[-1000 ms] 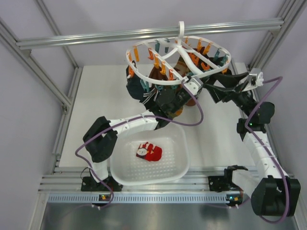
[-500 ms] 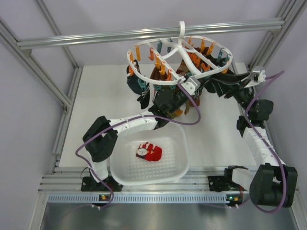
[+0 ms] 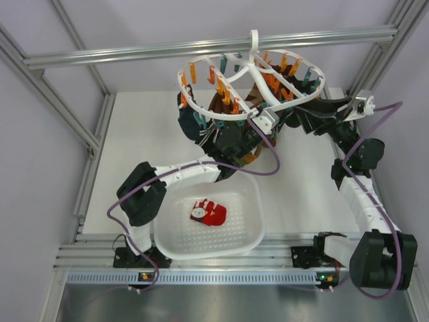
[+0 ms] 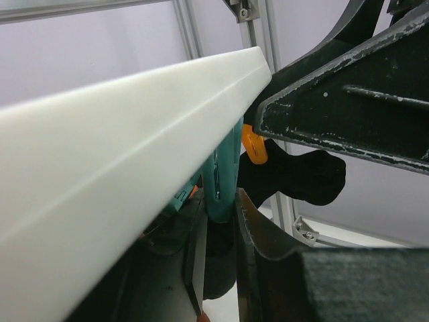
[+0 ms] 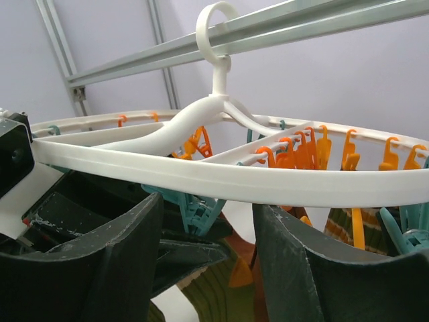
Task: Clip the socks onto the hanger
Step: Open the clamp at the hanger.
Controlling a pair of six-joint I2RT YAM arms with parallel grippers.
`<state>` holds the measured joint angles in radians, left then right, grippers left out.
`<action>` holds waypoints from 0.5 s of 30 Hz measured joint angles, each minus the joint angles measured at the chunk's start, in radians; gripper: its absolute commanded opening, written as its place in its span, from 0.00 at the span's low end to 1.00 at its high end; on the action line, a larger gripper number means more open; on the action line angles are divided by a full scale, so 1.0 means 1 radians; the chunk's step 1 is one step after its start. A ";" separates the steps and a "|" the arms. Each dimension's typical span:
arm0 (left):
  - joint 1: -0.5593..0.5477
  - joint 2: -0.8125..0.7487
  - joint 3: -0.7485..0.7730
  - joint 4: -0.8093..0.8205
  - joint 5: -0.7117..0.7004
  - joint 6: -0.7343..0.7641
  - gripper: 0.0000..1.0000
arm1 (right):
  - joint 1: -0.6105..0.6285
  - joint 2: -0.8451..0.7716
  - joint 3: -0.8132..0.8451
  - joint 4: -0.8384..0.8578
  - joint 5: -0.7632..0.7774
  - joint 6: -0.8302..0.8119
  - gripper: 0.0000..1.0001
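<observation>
The white ring hanger (image 3: 199, 109) hangs from the top rail, with orange and teal clips. Dark socks and brown-green striped socks hang from it. The red socks (image 3: 209, 212) lie in the white basket (image 3: 253, 236). My left gripper (image 3: 236, 137) is under the ring. In the left wrist view the left gripper (image 4: 220, 204) is shut on a teal clip (image 4: 222, 164) below the rim (image 4: 134, 134). My right gripper (image 3: 303, 119) is at the ring's right side. In the right wrist view the right gripper (image 5: 208, 203) is open, its fingers just below the rim (image 5: 234, 181), empty.
A black sock (image 4: 301, 178) hangs just behind the teal clip. A striped sock (image 5: 221, 288) hangs below the right gripper's gap. Aluminium frame posts stand at the table's corners, and a rail (image 3: 134, 54) crosses above.
My right gripper has moved only slightly at the hanger's rim. The ring has shifted slightly. The left gripper stays under the ring and the red socks have not moved.
</observation>
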<state>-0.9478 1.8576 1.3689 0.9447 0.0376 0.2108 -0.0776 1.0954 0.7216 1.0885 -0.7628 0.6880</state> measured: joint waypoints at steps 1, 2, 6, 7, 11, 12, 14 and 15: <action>0.000 0.000 0.000 0.003 0.002 0.001 0.03 | 0.005 0.000 0.004 0.000 0.003 -0.005 0.55; 0.000 0.000 0.000 0.006 0.003 0.001 0.03 | 0.011 0.000 0.006 -0.002 0.007 -0.008 0.55; 0.001 0.000 0.000 0.011 0.006 0.005 0.03 | 0.038 0.000 0.007 -0.012 0.025 -0.032 0.55; 0.001 0.001 0.000 0.013 0.007 0.006 0.03 | 0.047 0.000 0.007 -0.014 0.031 -0.040 0.55; 0.001 0.001 0.000 0.015 0.008 0.008 0.03 | 0.060 0.002 0.007 -0.019 0.049 -0.062 0.55; 0.001 0.001 0.000 0.015 0.008 0.009 0.03 | 0.060 0.004 0.007 -0.020 0.056 -0.066 0.55; 0.001 0.001 0.000 0.015 0.008 0.011 0.03 | 0.063 0.008 0.007 -0.023 0.069 -0.068 0.54; 0.001 0.001 0.000 0.015 0.008 0.013 0.03 | 0.068 0.009 0.007 -0.026 0.079 -0.068 0.54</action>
<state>-0.9470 1.8584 1.3685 0.9600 0.0460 0.2241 -0.0093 1.1046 0.7284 1.0626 -0.6838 0.6197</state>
